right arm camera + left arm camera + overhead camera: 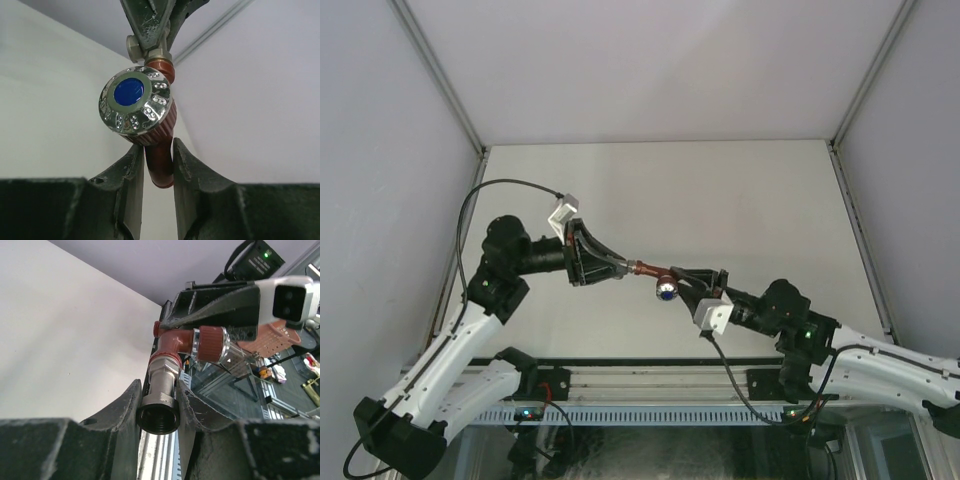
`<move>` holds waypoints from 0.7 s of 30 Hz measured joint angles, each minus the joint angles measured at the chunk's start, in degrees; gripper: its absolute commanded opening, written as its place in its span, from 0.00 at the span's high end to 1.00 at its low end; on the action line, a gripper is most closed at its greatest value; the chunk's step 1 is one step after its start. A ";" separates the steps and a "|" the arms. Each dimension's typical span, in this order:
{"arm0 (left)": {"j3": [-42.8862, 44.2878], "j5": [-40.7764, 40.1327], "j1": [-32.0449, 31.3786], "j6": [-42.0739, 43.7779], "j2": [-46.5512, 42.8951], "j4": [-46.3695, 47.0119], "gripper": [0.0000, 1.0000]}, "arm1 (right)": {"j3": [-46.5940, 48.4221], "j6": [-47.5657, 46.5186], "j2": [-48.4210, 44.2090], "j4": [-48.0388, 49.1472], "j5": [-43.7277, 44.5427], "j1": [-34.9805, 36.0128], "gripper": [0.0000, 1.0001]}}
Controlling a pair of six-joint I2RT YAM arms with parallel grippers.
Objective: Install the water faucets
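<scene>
Faucet is off the table, hanging in the air between the two arms, about mid-width, nearer the arm side. Left gripper comes in from the left and right gripper from the right. Their tips are near each other and the faucet bridges them.

Left jaws are clenched on the silver fitting. Fingers press on both flanks, and the open threaded bore faces back at the left wrist cam. The fitting runs straight into the red-brown tap body, with a red collar at the joint. Can't tell how far it's screwed in.

Right jaws are clamped on the other leg of the tap body. In the right wrist view the red-brown stub sits pinched between the pads.

Knob sticks out sideways from the elbow, just beside the right fingertips. It has a ribbed red-brown skirt and a chrome face with a studded rim and a blue cap in the centre. From above, the knob points toward the near edge of the table.
</scene>
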 measured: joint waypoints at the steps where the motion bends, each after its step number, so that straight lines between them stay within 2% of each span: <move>1: 0.00 0.39 0.00 0.57 0.02 0.02 1.00 | 0.00 3.08 -0.31 -0.02 -1.90 -1.42 0.98; 5: -0.33 0.90 -0.26 2.91 0.24 0.00 0.97 | 0.02 16.79 -0.92 0.37 -10.10 -8.02 1.00; 11: -0.63 0.83 -1.18 7.13 0.26 -0.20 0.99 | 0.13 39.45 -0.70 3.74 -20.94 -18.51 1.00; 16: -0.63 -0.33 -1.57 11.45 -0.37 -2.05 1.00 | 2.01 57.57 2.12 4.35 -23.02 -22.99 1.00; 21: -0.59 -3.08 -2.82 16.52 -1.18 -6.36 1.00 | 2.75 71.82 4.33 4.39 -23.93 -26.12 1.00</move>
